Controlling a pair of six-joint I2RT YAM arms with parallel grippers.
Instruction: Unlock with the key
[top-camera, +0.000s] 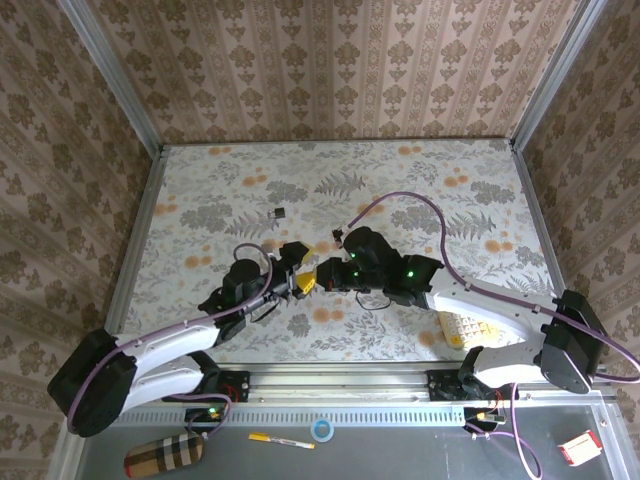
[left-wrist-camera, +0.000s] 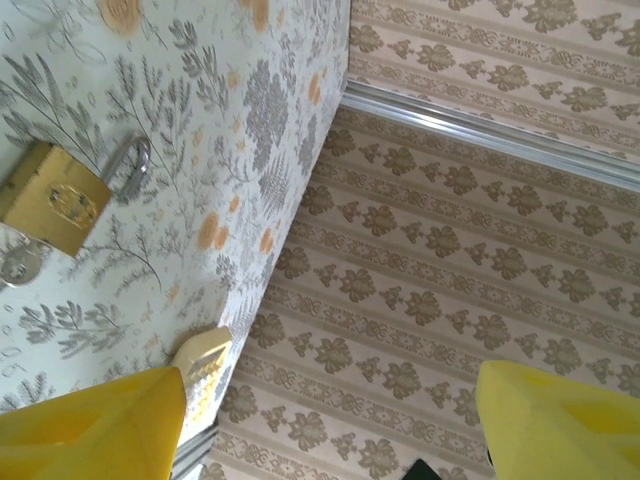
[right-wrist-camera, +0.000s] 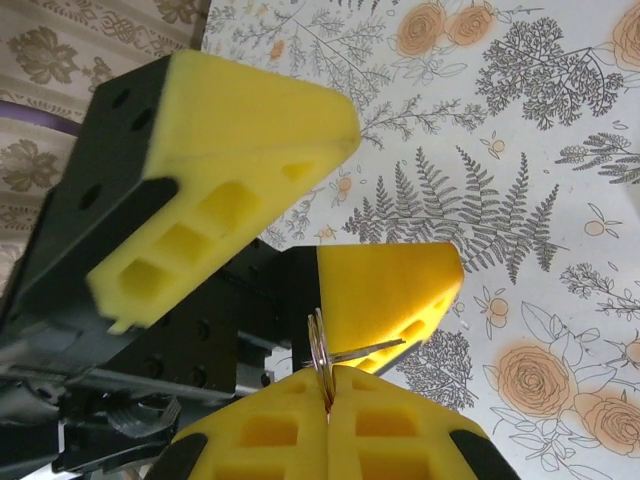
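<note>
The key is on the ring in the right gripper, its axis too small to read. The left gripper is gaping; the right gripper pinches a metal ring.

Counter: floral cloth top w/ grey ferns & orange blooms, metal rails along the edges.
On it: brass padlock w/ silver shackle, lying flat on the cloth; tiny dark item towards the far-left part, apart from the rest; cream ridged block at the near-right edge. A small silver round bit sits just beside the padlock body, too cut off to ID.
</note>
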